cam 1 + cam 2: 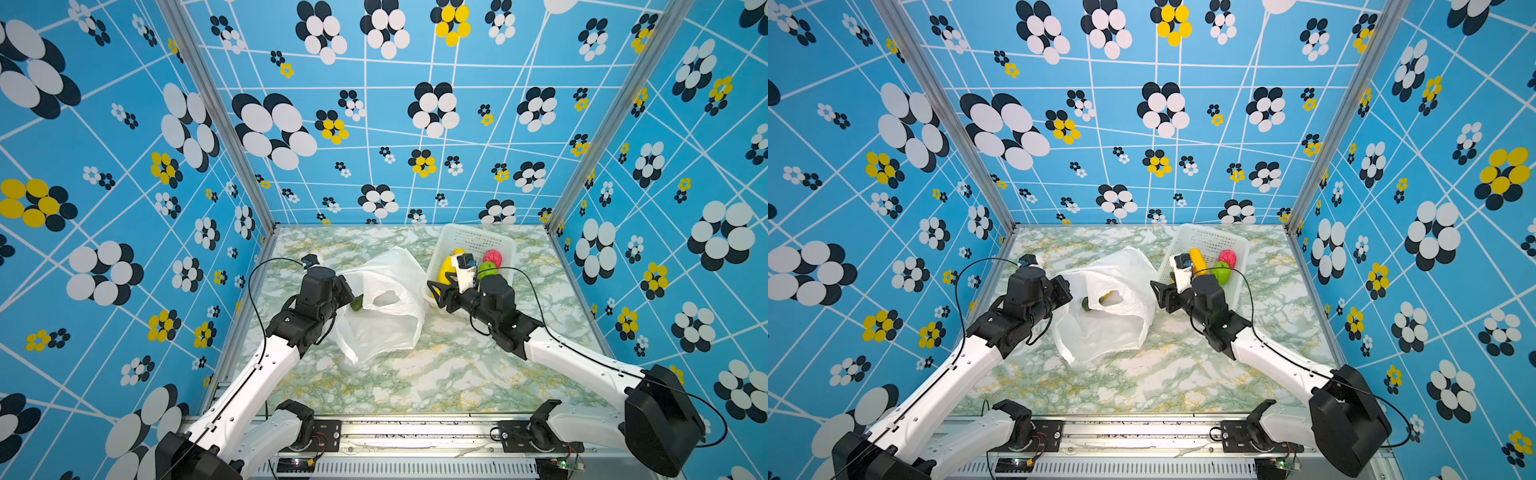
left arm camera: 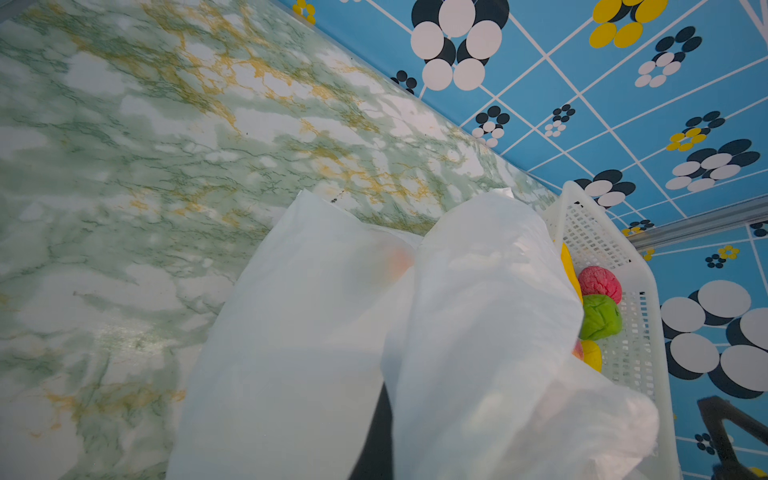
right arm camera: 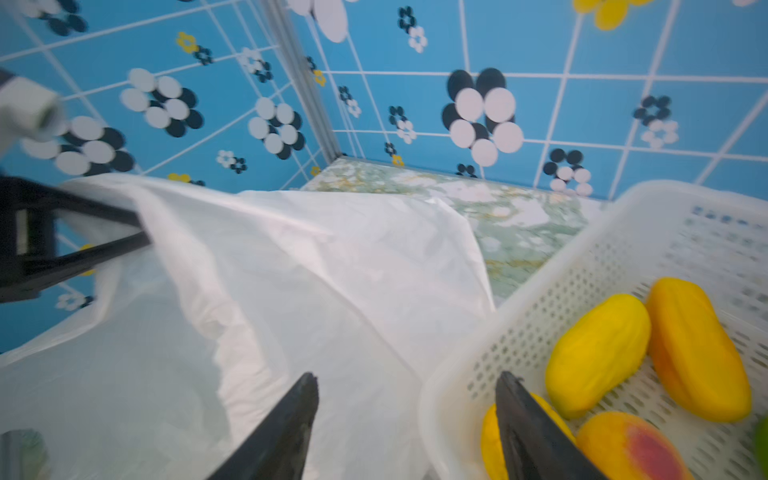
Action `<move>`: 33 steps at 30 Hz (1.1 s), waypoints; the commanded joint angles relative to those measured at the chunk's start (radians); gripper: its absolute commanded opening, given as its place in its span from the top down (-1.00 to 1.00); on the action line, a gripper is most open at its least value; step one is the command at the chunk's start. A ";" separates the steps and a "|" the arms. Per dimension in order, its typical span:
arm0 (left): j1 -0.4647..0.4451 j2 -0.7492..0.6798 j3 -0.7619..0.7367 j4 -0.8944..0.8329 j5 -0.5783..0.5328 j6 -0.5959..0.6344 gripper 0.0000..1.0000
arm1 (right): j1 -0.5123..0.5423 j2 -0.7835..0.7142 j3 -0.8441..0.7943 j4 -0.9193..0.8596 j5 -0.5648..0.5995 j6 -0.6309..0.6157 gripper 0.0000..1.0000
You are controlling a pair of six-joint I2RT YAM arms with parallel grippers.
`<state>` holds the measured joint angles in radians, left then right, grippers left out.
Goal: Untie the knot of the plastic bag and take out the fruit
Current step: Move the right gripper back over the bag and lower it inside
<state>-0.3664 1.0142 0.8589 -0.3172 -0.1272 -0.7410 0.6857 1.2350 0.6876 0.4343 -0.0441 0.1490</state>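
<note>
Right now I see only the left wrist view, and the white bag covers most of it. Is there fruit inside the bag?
Observer: Yes. In a top view a green fruit and a yellow one show through the open mouth of the plastic bag.
Operator: Does my left claw hold the bag?
Observer: The right wrist view shows the left claw shut on the bag's raised edge.
Operator: And the right claw?
Observer: The right claw is open and empty, with one finger over the bag and one over the basket.
</note>
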 commanded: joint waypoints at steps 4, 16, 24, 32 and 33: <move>0.007 0.019 0.020 0.001 0.016 0.006 1.00 | 0.138 0.050 -0.033 0.182 -0.053 -0.207 -0.26; 0.007 0.009 -0.021 0.034 0.029 0.011 1.00 | 0.198 0.437 0.194 0.134 -0.046 -0.195 -0.02; 0.003 -0.011 -0.026 0.033 0.032 0.012 1.00 | 0.199 0.562 0.281 0.118 0.028 -0.148 0.06; 0.000 0.013 -0.003 0.021 0.046 0.021 1.00 | 0.198 0.525 0.205 0.212 0.184 -0.124 0.05; 0.001 0.011 -0.014 0.036 0.044 0.020 1.00 | 0.199 0.511 0.184 0.239 0.192 -0.127 0.04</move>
<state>-0.3668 1.0229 0.8494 -0.2989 -0.0948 -0.7399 0.8787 1.7874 0.9169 0.6044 0.0719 0.0044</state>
